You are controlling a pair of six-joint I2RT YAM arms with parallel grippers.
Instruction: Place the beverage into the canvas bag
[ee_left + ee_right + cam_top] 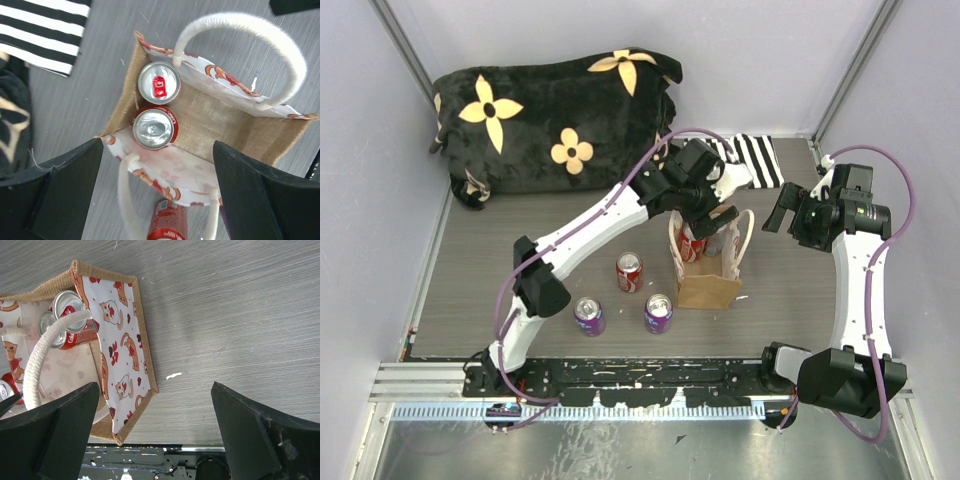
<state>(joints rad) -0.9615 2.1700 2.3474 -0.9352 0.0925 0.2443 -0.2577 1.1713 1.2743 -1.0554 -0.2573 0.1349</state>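
Observation:
The canvas bag [710, 280] stands upright mid-table, tan with cream loop handles and a cat print [120, 350]. A red and a silver beverage can [159, 83] [154, 128] stand side by side inside it at one end; the right wrist view shows them [70, 307] too. My left gripper [710, 222] hangs right over the bag's mouth, open [157, 192], with nothing between its fingers [65, 190]. My right gripper [778, 218] stands open [155, 430] just right of the bag, over bare table, holding nothing.
A red can [629, 272] and two purple cans [589, 316] [658, 313] stand on the table left of the bag. A black-and-white striped cloth [760, 160] lies behind the bag. A black flowered cushion [550, 110] fills the back left.

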